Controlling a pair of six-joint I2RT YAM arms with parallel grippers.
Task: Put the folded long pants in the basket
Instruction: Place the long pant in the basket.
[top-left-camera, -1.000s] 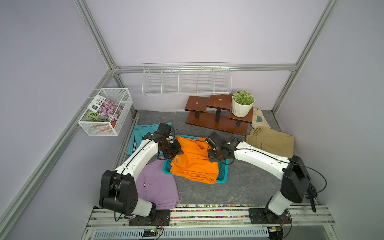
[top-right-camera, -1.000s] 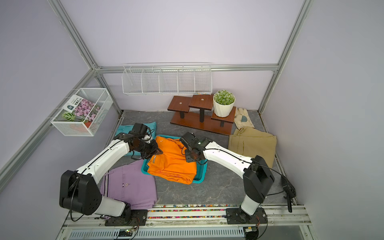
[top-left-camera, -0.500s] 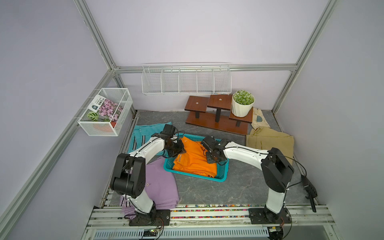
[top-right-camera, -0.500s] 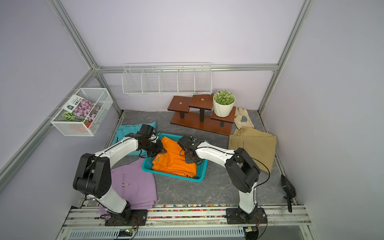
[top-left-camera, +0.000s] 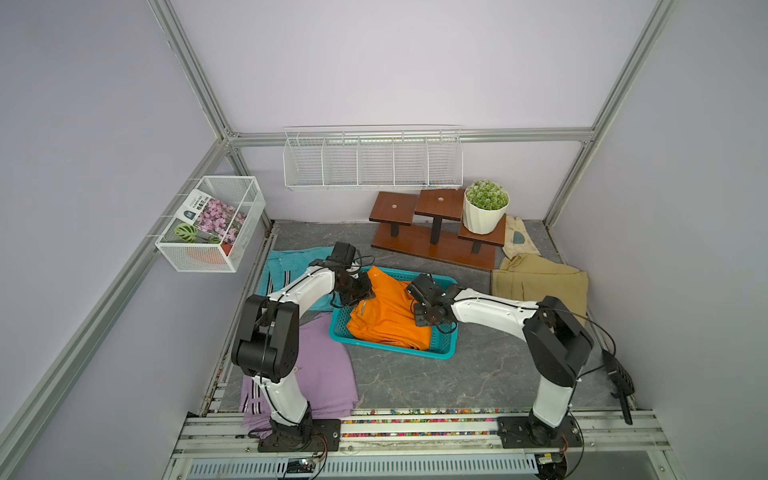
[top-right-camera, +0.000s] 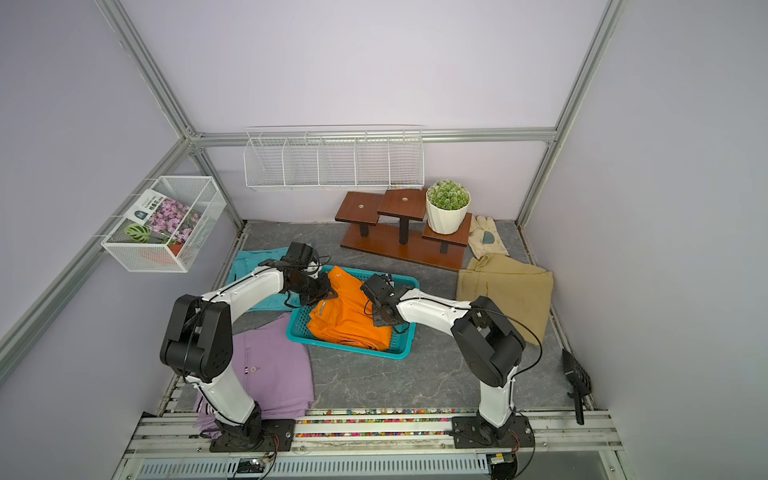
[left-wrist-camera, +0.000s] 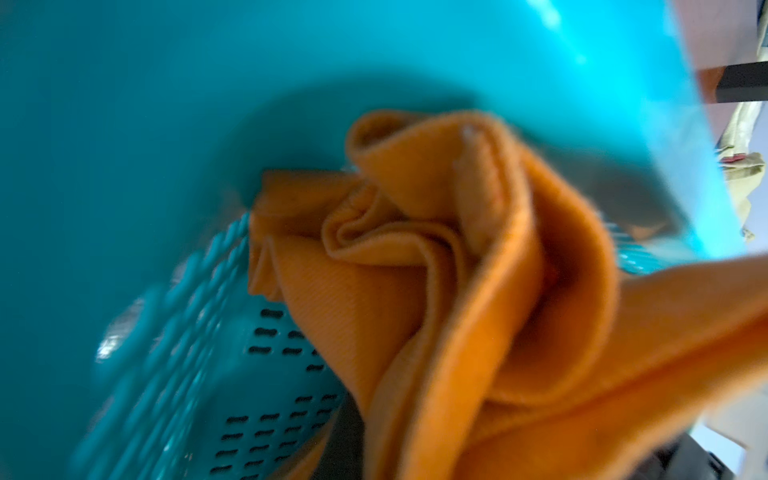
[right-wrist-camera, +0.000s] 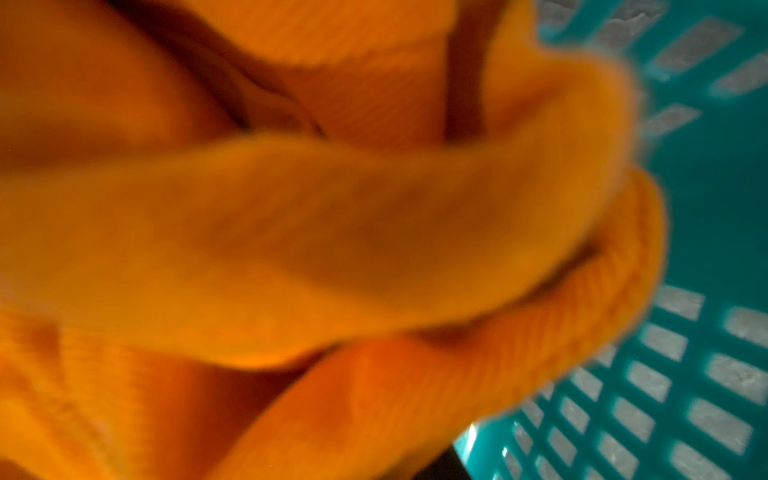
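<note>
Orange pants (top-left-camera: 386, 318), in basket (top-left-camera: 392, 354), touch 2 end effectors (top-left-camera: 365, 293) (top-left-camera: 424, 319); cannot tell their grip.

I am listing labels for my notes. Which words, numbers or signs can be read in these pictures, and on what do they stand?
Flower card in the white wire basket: a dark logo and some printed characters on its white corner, too small to read.
No other text can be made out.

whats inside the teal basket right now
The orange pants fill most of the basket, with one corner riding up over the far rim. Whatever lies beneath them is covered.
</note>
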